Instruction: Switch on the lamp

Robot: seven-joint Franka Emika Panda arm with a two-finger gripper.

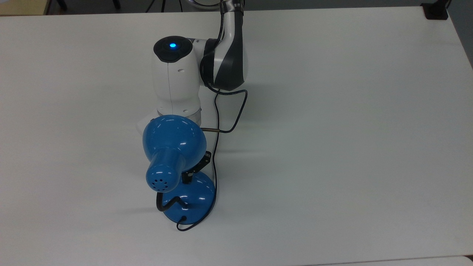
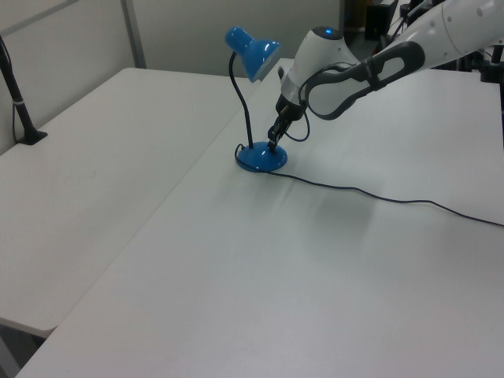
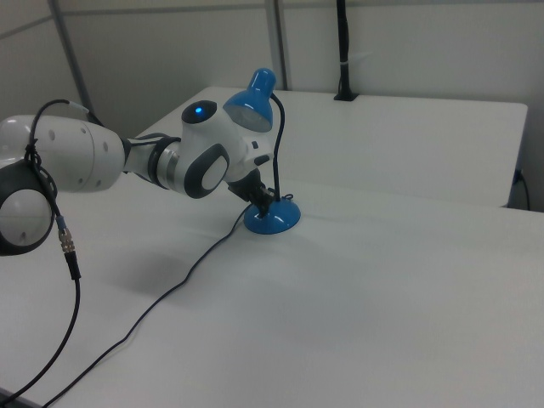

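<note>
White table (image 1: pixel 332 147), blue lamp (image 1: pixel 173 147), claw (image 2: pixel 272 144) at its base.

Directly under the claw tips the lamp's domed base (image 2: pixel 261 158) is found, its switch hidden beneath them; the shade hangs above the claw. Whether the tips touch cannot be told. The claw appears clenched to a narrow point, nothing grasped.
</note>
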